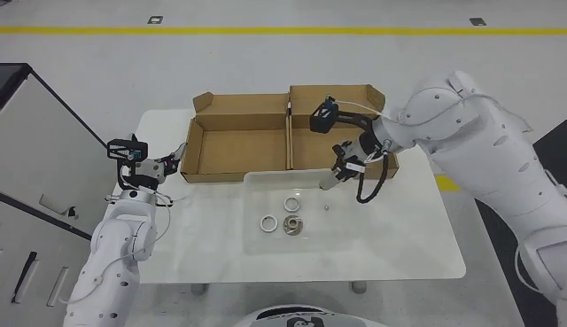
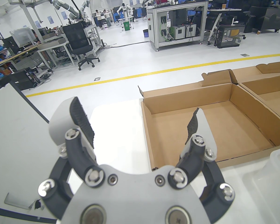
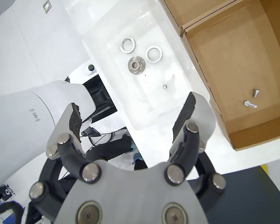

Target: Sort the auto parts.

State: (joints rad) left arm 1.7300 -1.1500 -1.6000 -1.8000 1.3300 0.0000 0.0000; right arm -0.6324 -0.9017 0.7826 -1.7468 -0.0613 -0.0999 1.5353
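A clear plastic tray (image 1: 257,185) in the middle of the table holds two metal rings (image 3: 127,45) (image 3: 153,54), a flanged hub (image 3: 136,64) and one small bolt (image 3: 164,86). The same hub (image 1: 293,225) and rings (image 1: 267,223) lie left of the tray's centre in the top view. Two bolts (image 3: 250,104) rest in the right cardboard box (image 3: 235,54). My right gripper (image 3: 132,108) hangs open and empty above the tray's far right corner (image 1: 338,172). My left gripper (image 2: 136,115) is open and empty beside the left cardboard box (image 2: 200,127), whose floor is bare.
Both boxes (image 1: 239,145) (image 1: 341,141) stand side by side at the table's back with flaps raised. A grey panel (image 1: 44,141) leans left of the table. Bare tabletop (image 1: 399,238) lies right of the tray and along the front edge.
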